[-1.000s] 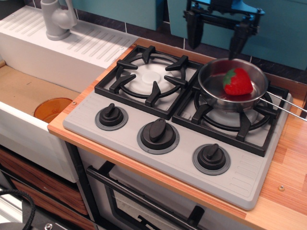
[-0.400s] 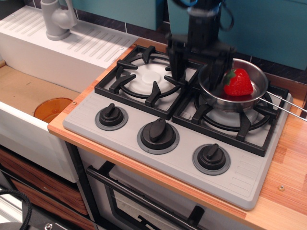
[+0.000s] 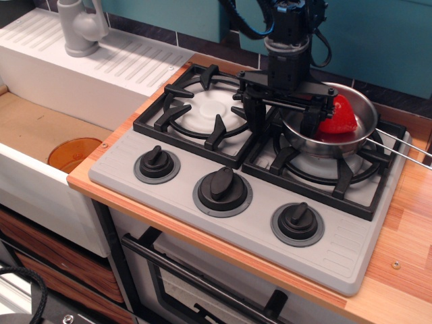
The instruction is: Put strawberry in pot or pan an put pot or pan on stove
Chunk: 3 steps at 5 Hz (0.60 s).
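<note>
Just right of the matt black gripper [image 3: 283,115], the pan [image 3: 337,138] is polished, mirror-bright steel with a thin bare wire handle, and the strawberry [image 3: 339,116] inside it is glossy red plastic. Below and around the gripper, the stove [image 3: 223,223] is smooth, matt grey plastic with black matt grates [image 3: 202,111]. Further out on either side, the counter [image 3: 405,263] looks like smooth pale wood laminate.

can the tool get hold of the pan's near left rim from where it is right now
Probably yes. The tool is open and straddles the left rim of the pan, one finger outside over the grate, the other inside beside the strawberry. Nothing blocks the rim, though the strawberry sits close to the inner finger.
</note>
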Tool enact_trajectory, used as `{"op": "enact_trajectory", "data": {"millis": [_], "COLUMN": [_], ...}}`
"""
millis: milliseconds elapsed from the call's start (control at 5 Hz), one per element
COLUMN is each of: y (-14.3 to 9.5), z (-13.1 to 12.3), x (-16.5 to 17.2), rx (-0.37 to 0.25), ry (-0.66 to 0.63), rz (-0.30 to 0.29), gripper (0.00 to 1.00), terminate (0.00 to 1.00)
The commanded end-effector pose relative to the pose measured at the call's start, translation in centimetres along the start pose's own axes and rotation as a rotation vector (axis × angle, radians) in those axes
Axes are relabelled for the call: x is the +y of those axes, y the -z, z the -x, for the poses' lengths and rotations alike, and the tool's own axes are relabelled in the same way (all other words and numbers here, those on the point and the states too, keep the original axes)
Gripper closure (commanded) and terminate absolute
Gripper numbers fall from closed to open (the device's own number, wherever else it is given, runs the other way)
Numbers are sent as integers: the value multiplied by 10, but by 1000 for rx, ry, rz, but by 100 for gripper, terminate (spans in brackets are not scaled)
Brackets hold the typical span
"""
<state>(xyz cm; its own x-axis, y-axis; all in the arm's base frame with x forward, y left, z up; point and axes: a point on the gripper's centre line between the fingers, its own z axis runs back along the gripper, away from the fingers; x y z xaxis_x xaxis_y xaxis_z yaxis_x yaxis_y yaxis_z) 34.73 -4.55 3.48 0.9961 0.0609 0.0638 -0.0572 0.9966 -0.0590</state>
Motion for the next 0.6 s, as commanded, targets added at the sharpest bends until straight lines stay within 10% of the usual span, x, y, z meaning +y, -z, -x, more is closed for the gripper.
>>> {"op": "enact_trajectory", "data": {"millis": [0,400], "y": [-13,-21], "z": [-2,-6], "x": [-20,-22], "rx": [-58,-41], "ry": [-21,-26], "rz": [5,6], "gripper": [100,100], "terminate": [0,0]}}
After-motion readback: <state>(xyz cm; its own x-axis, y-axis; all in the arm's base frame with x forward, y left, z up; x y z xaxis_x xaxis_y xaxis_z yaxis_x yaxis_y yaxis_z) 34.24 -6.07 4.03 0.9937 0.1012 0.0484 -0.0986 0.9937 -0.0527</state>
